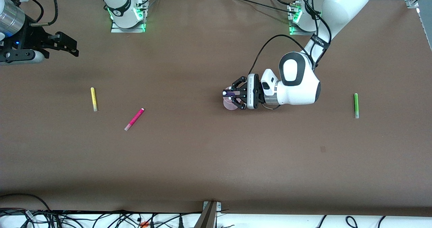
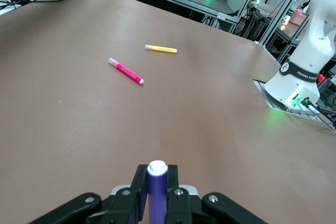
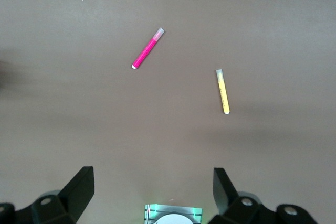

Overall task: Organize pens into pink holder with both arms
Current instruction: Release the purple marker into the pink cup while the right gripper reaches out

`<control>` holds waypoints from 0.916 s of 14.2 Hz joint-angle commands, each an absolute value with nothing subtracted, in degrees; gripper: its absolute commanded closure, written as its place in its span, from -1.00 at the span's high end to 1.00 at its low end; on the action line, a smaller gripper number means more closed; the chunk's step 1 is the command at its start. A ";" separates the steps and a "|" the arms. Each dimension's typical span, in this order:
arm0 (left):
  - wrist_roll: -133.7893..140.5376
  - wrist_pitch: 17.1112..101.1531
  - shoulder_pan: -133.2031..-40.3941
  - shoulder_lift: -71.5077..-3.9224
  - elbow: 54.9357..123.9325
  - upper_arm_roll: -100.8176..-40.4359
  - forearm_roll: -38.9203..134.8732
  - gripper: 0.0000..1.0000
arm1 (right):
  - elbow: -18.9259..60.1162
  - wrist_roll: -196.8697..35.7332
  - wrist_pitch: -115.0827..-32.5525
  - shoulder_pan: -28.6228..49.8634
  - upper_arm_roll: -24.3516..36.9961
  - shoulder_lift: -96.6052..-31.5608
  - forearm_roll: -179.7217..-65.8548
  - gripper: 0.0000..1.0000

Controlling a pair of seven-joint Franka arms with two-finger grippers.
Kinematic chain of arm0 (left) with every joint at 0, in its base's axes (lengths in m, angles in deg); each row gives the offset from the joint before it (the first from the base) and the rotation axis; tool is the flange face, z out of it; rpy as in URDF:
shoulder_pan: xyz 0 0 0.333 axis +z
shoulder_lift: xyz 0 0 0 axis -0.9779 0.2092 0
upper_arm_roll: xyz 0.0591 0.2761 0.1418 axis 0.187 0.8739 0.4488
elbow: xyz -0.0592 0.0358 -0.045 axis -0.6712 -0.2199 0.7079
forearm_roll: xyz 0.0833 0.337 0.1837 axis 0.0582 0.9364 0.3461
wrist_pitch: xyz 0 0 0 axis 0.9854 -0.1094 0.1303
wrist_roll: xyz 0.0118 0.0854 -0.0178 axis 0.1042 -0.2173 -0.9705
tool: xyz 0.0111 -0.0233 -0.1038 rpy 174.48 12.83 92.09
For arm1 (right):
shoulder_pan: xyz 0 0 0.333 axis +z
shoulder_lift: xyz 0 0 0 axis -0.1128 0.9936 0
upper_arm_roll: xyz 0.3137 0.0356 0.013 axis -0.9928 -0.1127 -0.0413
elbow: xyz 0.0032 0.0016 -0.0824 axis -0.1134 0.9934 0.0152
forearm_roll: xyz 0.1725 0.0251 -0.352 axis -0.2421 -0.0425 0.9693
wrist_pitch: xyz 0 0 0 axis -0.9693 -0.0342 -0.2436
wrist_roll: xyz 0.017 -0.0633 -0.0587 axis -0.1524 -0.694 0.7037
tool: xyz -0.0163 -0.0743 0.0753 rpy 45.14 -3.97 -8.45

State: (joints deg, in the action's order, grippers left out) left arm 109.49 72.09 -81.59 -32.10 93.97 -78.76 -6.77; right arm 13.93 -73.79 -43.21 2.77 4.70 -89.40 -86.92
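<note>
Brown table [image 1: 202, 160] fills the frame, cables along the bottom edge. Left gripper [image 1: 233, 98], mid-frame, is clamped on the purple-blue pen [image 1: 230, 94], directly over the pink holder [image 1: 229, 105]. Right gripper [image 1: 64, 45] waits upper left w/ fingers spread, nothing between them. Yellow pen [image 1: 93, 99] & magenta pen [image 1: 134, 119] lie apart at center-left; green pen [image 1: 355, 105] alone at mid-right.

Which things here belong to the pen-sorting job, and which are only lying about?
Belong to the job:
- yellow pen
- magenta pen
- green pen
- purple pen, held in the left gripper over the pink holder
- right gripper, jaws open, waiting at its end of the table

Only lying about:
- loose cables along the table's edge nearest the front camera
</note>
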 commanded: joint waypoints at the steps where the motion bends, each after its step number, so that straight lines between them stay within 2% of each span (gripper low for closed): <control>1: 111.96 73.10 -81.88 -32.66 95.36 -78.84 -8.69 -1.00 | 12.80 -74.04 -42.75 2.84 4.83 -89.04 -87.43 1.00; 2: 111.08 73.10 -81.88 -32.75 95.89 -78.93 -8.77 0.98 | 12.80 -74.13 -42.83 2.84 4.83 -89.04 -87.61 1.00; 6: 103.46 71.27 -81.79 -34.06 95.98 -79.19 -8.77 1.00 | 12.80 -74.22 -43.10 2.84 4.83 -88.69 -87.70 1.00; 9: 93.43 68.81 -81.79 -37.75 95.72 -79.28 -6.68 1.00 | 12.72 -74.22 -43.01 3.10 4.57 -85.28 -86.39 1.00; 11: 90.17 66.53 -81.00 -38.20 95.81 -79.02 -4.65 1.00 | 12.80 -74.22 -42.22 3.63 4.48 -81.59 -85.50 1.00; 13: 84.04 65.89 -80.04 -38.20 95.11 -78.67 -0.19 1.00 | 13.24 -74.22 -42.39 3.63 4.56 -81.13 -85.68 1.00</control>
State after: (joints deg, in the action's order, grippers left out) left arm 89.05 67.46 -81.25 -37.22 94.81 -79.08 -3.96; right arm 14.12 -73.91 -43.21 3.26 4.55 -82.15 -86.35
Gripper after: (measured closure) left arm 0.000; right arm 0.000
